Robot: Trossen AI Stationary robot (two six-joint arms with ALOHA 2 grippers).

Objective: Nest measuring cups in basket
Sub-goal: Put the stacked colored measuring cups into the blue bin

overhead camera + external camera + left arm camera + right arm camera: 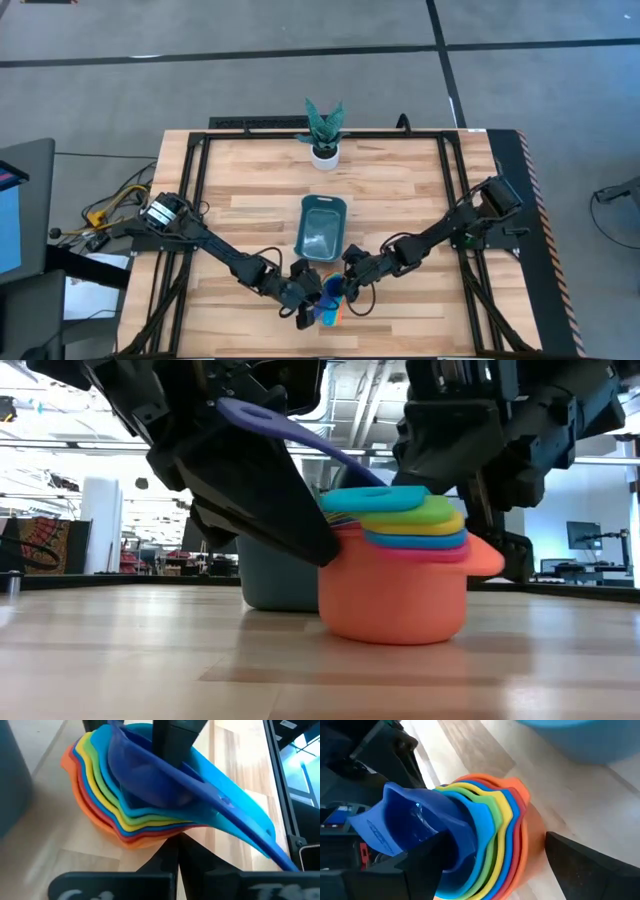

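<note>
Step in hand: seating the dark blue cup (150, 775) into the stack (395, 575) of nested cups. The stack stands on the table (240, 215) near its front edge, just in front of the basket (322, 228) and outside it. The orange cup (392, 600) is outermost and bears on the wood; red, yellow, green and blue rims show in layers inside it.

Left gripper (172, 740): shut at the rim of the orange cup, below the dark blue cup, which sits tilted in the stack, its handle (290, 428) raised and angled away in the low view. It does not look fully seated; judged from the tilt only.

Right gripper (495, 865): jaws apart, 1 finger (590, 865) in the dark blue cup's bowl, the other outside the orange wall. No contact with the orange wall is visible, so it appears to hold nothing.

Basket: holds no cup, so far as the high view shows.

Next move, as judged:
1. Level the dark blue cup and press it home.
2. Take hold of the stack by its outer wall with an even grip. A tilted stack could shed the inner cups.
3. Lift it clear of the basket rim and set it inside.
</note>
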